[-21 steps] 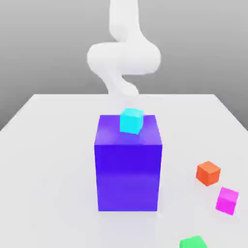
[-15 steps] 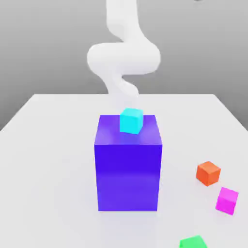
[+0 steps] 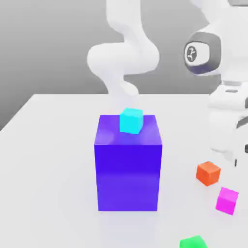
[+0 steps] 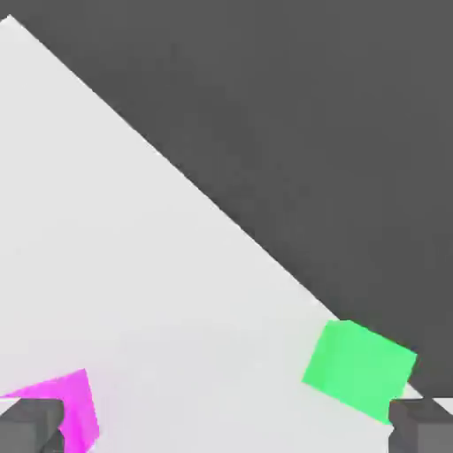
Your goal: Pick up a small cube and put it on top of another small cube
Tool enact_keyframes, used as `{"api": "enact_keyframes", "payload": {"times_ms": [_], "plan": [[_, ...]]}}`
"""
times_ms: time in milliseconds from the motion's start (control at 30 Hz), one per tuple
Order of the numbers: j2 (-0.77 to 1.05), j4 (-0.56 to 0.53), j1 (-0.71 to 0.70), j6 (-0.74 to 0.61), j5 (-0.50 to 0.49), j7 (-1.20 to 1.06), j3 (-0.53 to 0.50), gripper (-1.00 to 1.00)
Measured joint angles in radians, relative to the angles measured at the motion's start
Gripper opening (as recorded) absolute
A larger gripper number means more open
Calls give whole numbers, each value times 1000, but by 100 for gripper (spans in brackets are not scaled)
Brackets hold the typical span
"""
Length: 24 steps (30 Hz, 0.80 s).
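The small magenta-pink cube (image 3: 227, 200) lies on the white table at the exterior view's right, near the front. It also appears in the hand view as the magenta cube (image 4: 66, 411), beside one dark fingertip (image 4: 31, 426). My gripper (image 4: 226, 429) is open, with its fingers far apart and nothing between them. The white hand (image 3: 227, 121) hangs above the magenta cube and the orange cube (image 3: 208, 173), touching neither. A cyan cube (image 3: 131, 120) rests on top of the big blue-violet block (image 3: 128, 169).
A green cube (image 3: 193, 242) (image 4: 358, 367) sits close to the table's front edge, next to the other fingertip (image 4: 423, 425) in the hand view. The tall blue-violet block stands mid-table. Open white table (image 3: 48, 169) spreads across the exterior view's left.
The hand and forearm have swung into the exterior view's right, over the orange and magenta cubes. None of the cubes has moved.
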Motion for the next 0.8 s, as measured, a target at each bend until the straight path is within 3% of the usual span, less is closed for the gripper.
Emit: {"api": "enact_keyframes", "payload": {"times_ms": [133, 300, 333, 567, 733, 800], "plan": [[149, -28, 49, 62, -58, -9, 18, 0], [331, 0, 122, 190, -152, 51, -56, 0], [357, 5, 137, 212, -160, 56, -73, -100], [359, 5, 137, 212, -163, 59, -74, -100], [204, -27, 86, 91, -74, -9, -6, -100], [192, 19, 42, 35, -43, -44, -23, -100]]}}
